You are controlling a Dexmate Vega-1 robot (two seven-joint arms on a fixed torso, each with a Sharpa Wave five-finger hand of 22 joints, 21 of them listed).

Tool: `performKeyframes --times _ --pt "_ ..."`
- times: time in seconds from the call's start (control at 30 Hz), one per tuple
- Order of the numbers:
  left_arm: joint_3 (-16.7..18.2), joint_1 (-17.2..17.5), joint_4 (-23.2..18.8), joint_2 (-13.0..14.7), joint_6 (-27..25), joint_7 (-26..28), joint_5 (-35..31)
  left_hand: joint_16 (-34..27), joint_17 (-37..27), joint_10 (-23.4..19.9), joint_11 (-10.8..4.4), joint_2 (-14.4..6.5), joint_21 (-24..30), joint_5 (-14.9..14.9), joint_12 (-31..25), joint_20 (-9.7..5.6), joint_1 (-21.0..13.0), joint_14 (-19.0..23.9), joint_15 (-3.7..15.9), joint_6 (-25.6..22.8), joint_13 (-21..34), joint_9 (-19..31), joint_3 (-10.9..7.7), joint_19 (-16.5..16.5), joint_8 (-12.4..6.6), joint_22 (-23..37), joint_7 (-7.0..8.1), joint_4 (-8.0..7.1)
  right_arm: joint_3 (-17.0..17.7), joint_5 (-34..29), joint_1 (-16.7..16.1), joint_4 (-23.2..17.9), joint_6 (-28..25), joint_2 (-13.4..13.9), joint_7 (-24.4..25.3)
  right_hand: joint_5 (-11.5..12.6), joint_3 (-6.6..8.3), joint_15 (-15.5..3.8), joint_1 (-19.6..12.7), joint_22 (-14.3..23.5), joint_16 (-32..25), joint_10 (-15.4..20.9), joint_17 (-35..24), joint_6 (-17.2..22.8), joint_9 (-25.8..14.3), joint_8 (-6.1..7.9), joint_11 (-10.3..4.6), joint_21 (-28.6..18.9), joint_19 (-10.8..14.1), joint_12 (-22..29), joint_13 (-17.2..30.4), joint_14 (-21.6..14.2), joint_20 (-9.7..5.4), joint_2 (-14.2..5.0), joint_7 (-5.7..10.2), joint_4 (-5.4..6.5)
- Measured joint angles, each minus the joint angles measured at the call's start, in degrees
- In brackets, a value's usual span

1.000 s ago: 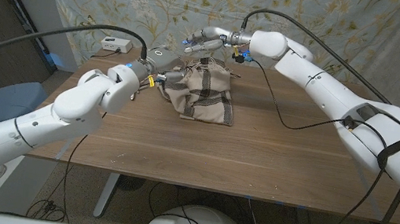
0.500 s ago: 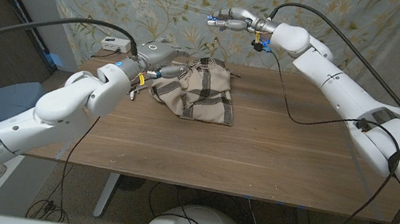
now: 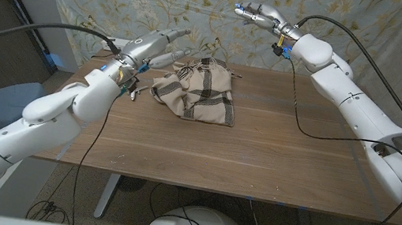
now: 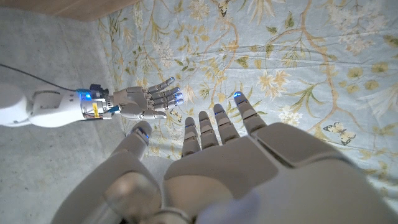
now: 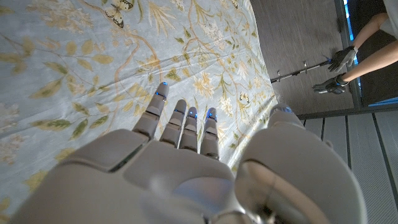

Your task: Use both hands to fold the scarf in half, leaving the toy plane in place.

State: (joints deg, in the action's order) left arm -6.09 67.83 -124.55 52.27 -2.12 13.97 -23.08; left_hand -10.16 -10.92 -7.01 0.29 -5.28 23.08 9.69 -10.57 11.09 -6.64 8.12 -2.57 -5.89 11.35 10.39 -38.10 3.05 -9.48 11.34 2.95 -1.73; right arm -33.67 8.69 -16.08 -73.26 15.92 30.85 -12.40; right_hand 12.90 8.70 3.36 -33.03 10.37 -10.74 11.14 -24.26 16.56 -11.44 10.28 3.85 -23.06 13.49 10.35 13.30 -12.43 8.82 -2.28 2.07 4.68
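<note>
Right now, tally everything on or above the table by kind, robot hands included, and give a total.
Scarf: 1, the crumpled scarf
Robot hands: 2, left robot hand and right robot hand, both raised, holding nothing
White box: 1, the white box by the far left corner
Small white object: 1, on the table left of the scarf
Total: 5

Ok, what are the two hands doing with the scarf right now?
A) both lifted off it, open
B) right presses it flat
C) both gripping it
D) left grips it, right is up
A: the left hand and right hand hang open above the table, while the scarf lies bunched on the wood, untouched.
</note>
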Motion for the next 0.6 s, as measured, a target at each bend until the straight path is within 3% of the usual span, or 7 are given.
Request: performKeyframes --times 0.37,0.47,0.5,0.6 --pt "2.35 0.6 6.2 -3.71 10.28 -0.04 14.11 0.22 0.27 3.43 0.16 1.55 -0.49 0.28 0.0 -0.43 2.05 -4.06 0.19 4.49 -0.11 0.0 1.74 -0.62 0.0 -0.01 0.62 -0.97 5.31 5.07 -8.25 -8.14 -1.54 4.07 4.51 -0.43 -2.3 0.73 4.4 0.0 0.0 -3.31 0.89 -4.63 -0.01 -0.13 -0.39 1.56 -1.22 0.0 -0.26 2.54 0.81 1.68 1.24 1.35" --pt "2.48 0.48 7.57 -4.44 10.28 -0.04 14.11 0.22 0.27 4.29 0.26 1.92 -0.71 0.28 0.0 -0.56 2.54 -5.22 0.12 5.58 -0.17 -0.27 2.11 -0.76 0.0 -0.01 0.46 -1.21 5.31 6.24 -8.25 -8.14 -1.88 4.07 5.59 -0.43 -2.6 0.85 5.08 0.0 0.0 -4.12 1.16 -5.71 -0.01 -0.14 -0.36 1.87 -1.53 0.0 -0.53 3.51 1.11 2.02 1.45 1.2" --pt "2.51 0.29 8.42 -4.79 13.1 -1.36 18.99 0.22 0.27 4.61 0.51 2.1 -0.86 0.45 0.0 -0.75 2.72 -5.59 0.32 6.16 -0.17 -0.28 2.27 -0.94 0.0 -0.01 0.4 -1.36 7.19 6.77 -11.16 -10.94 -2.01 5.34 6.15 -0.43 -2.85 1.04 5.41 0.01 0.0 -4.65 1.33 -6.05 -0.01 -0.13 -0.43 2.08 -1.53 0.0 -0.53 3.67 1.11 2.24 1.42 1.43" --pt "2.53 -0.18 10.08 -5.39 14.98 -3.12 23.46 0.22 0.39 5.83 0.42 2.55 -1.13 0.49 -0.01 -0.76 3.17 -6.8 0.33 7.39 -0.16 -0.28 2.81 -1.54 0.0 -0.01 0.04 -1.49 7.78 8.07 -12.09 -11.76 -2.25 5.71 7.43 -0.43 -3.04 1.67 5.75 0.01 0.0 -5.07 1.65 -6.87 -0.01 -0.13 -0.46 2.27 -1.75 0.0 -0.53 4.31 0.9 2.57 1.8 1.22"
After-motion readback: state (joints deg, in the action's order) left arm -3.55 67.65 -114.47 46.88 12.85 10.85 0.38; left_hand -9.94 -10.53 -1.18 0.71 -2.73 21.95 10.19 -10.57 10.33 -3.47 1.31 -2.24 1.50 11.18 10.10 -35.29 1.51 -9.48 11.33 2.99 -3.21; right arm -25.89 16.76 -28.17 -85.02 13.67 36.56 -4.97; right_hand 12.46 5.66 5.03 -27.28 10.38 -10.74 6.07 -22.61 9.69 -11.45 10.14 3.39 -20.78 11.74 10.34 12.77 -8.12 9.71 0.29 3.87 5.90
